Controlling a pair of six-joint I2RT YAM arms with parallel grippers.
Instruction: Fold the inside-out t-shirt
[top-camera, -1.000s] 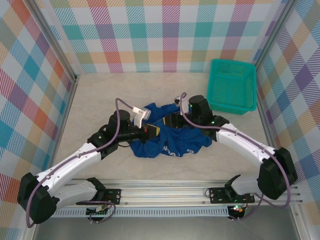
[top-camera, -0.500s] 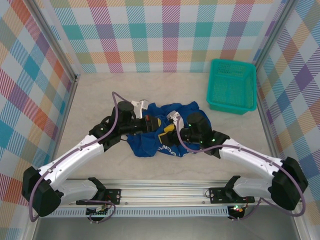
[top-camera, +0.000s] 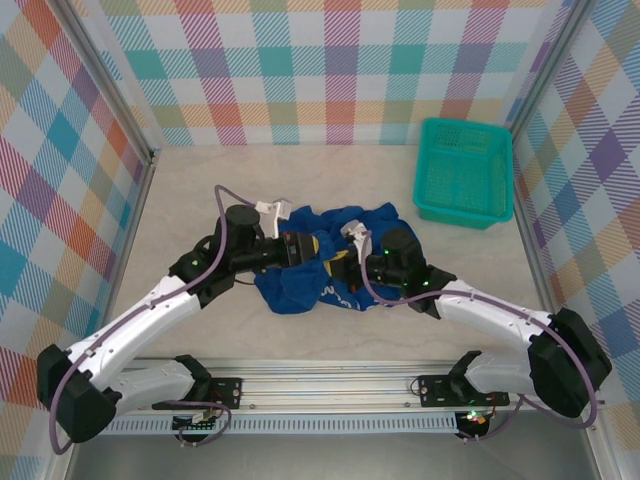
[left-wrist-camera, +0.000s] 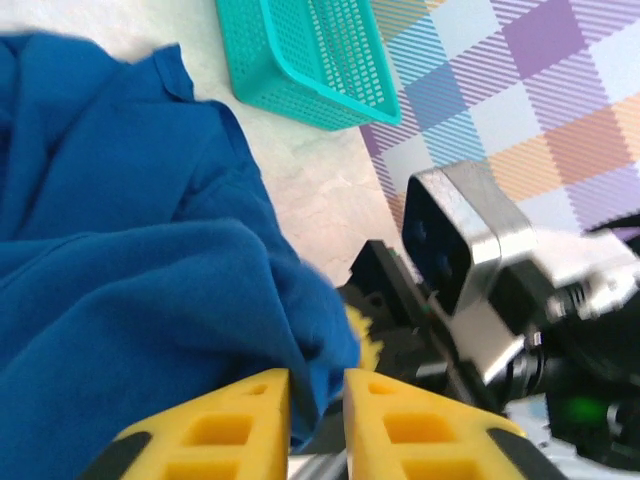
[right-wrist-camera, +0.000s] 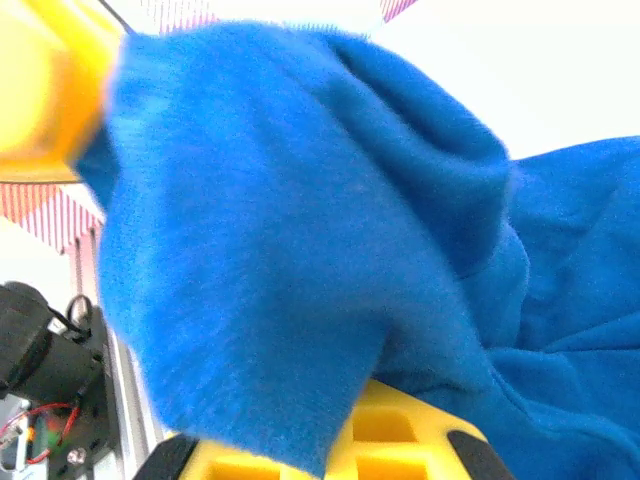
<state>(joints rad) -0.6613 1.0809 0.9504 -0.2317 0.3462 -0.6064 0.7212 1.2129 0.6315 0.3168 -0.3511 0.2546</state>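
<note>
In right gripper, blue t-shirt (left-wrist-camera: 130, 280)

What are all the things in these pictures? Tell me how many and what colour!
t-shirt: one, royal blue, crumpled mid-table between the arms
basket: one, teal mesh, far right corner of the table
table: one, pale beige, under everything
walls: three, pastel checked, around the table
rail: one, silver, near edge
left arm, right arm: two, white and black
left end effector: one, yellow, beside blue cloth
right end effector: one, yellow, cloth draped over it
</note>
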